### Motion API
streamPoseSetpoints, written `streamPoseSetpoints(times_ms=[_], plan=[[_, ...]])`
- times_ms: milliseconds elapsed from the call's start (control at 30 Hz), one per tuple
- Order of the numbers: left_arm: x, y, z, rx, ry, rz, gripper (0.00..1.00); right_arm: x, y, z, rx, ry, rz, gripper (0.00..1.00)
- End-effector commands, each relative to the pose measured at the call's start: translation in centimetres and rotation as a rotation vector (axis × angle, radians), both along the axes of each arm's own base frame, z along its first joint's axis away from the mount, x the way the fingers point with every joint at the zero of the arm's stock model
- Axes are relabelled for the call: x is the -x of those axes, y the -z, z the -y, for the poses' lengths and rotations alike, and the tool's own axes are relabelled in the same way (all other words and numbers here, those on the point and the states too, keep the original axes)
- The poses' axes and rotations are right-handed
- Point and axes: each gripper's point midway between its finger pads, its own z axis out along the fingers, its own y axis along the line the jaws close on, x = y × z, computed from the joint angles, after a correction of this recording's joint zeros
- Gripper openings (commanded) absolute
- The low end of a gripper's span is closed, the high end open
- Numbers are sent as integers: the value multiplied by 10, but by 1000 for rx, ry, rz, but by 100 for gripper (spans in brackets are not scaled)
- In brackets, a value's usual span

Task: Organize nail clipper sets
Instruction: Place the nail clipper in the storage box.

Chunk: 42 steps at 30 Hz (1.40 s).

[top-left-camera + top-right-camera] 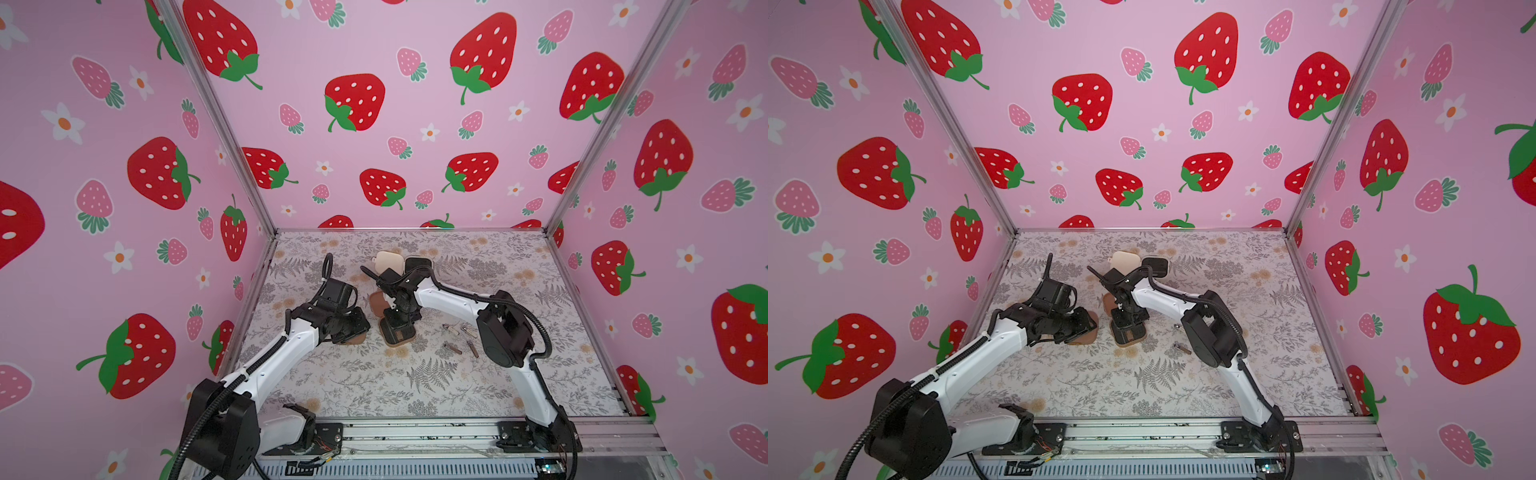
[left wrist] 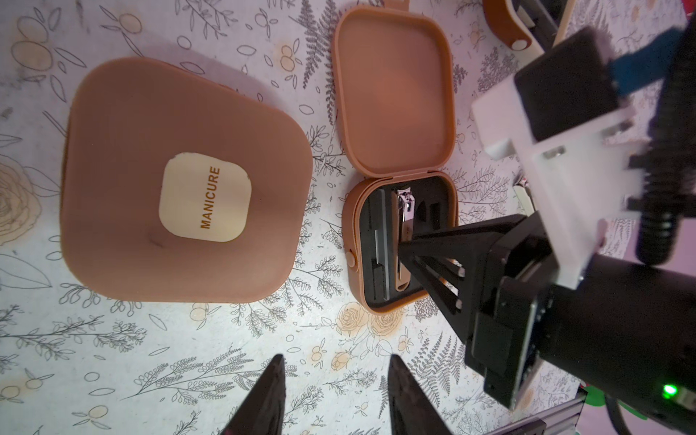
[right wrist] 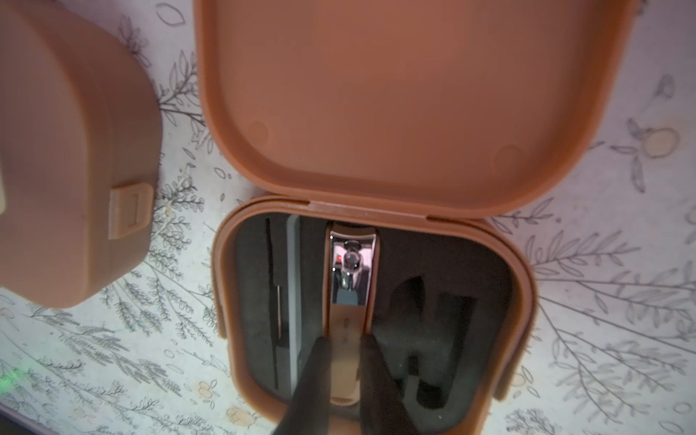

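Leftmost, a closed brown case [image 2: 180,180] with a cream patch [image 2: 205,197] reading MANICURE lies flat on the floral tabletop [image 1: 415,386]. In both top views the left wrist covers all but a sliver of it. The left fingers [image 2: 271,388] hang near it, spread apart and grasping nothing, their bases cut off at the frame edge.

Just beside it, the open brown case [image 3: 523,286] lies with its lid folded flat back. The right fingers [image 3: 312,376] reach into its black insert and pinch the nail clipper [image 3: 350,286] by its long sides as it lies in its slot. Slim dark shapes in the neighbouring slot are hard to make out.

Farther back, a cream case [image 1: 388,259] sits half hidden behind the right arm. Rightmost, four slim metal tools [image 1: 453,348] lie loose beside that arm's elbow.
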Motion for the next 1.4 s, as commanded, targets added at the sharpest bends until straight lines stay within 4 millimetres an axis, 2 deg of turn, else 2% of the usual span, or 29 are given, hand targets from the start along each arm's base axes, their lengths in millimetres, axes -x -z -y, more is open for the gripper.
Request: streamPoseSetpoints(times_ms=[0, 333, 567, 967, 1100, 1367], plan=[[-10, -13, 4, 23, 2, 28, 46, 2, 33, 15, 98, 17, -30, 16], [-9, -10, 6, 30, 5, 20, 46, 17, 66, 24, 203, 21, -53, 14], [-6, -6, 5, 36, 3, 18, 46, 30, 94, 43, 313, 29, -82, 12], [3, -2, 3, 42, -8, 1, 46, 48, 127, 56, 399, 26, -124, 15], [7, 2, 2, 41, -11, -11, 46, 49, 127, 60, 411, 28, -122, 15], [9, 7, 10, 44, 17, -40, 46, 24, 88, 53, 333, 38, -38, 15]])
